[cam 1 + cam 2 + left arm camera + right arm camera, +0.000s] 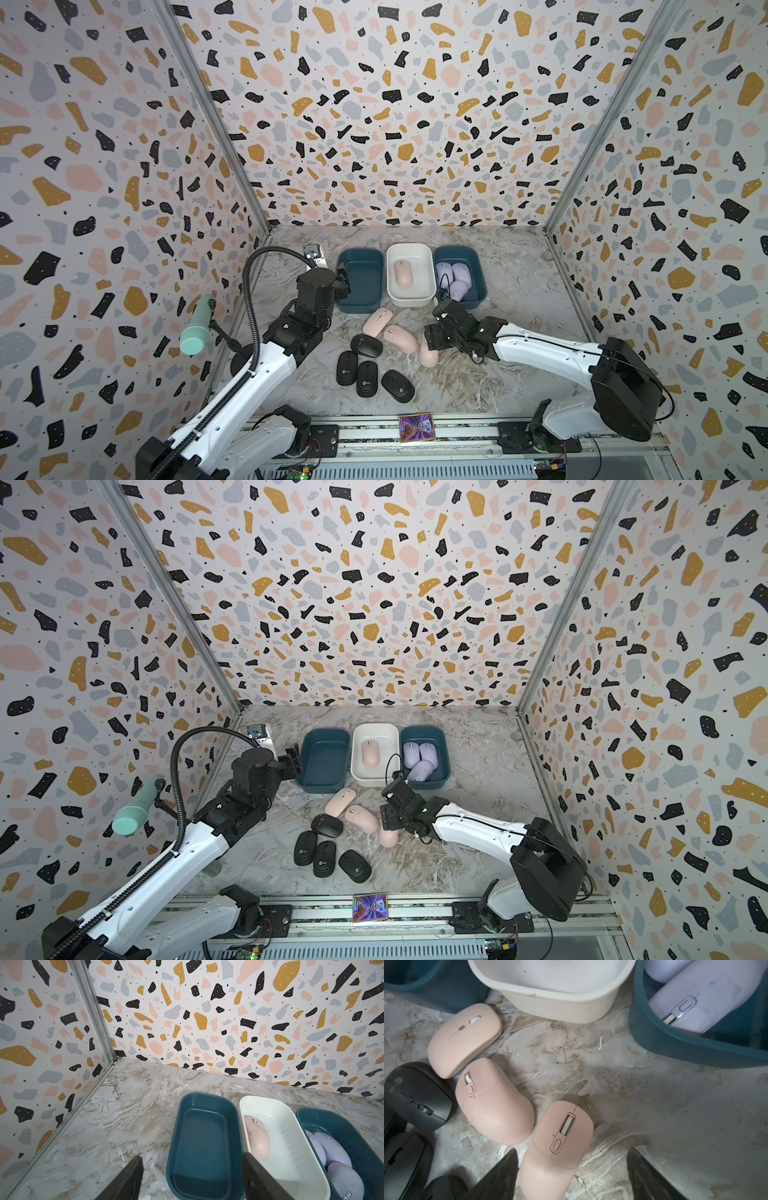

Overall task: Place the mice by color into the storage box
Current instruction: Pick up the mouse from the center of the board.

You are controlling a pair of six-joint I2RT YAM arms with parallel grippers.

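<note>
We judge it partway: three lilac mice [455, 276] sit in the right teal bin [481, 286] beside the white bin [409, 300], one pink mouse [403, 273] in the white bin itself, the left teal bin [359, 306] is empty, and three pink mice [400, 338] plus four black mice [367, 378] wait just before the white bin. The right tool [573, 1152], over a loose pink one, and the left tool [192, 1156] both stand open, empty; marbled worktop [519, 332], terrazzo-print walls [415, 124].

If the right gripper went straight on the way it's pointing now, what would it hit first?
Probably the nearest pink mouse, lying between the open jaws of the right gripper, closer to one finger. Depth is unclear, so it might instead meet the marble table just beside it.
</note>
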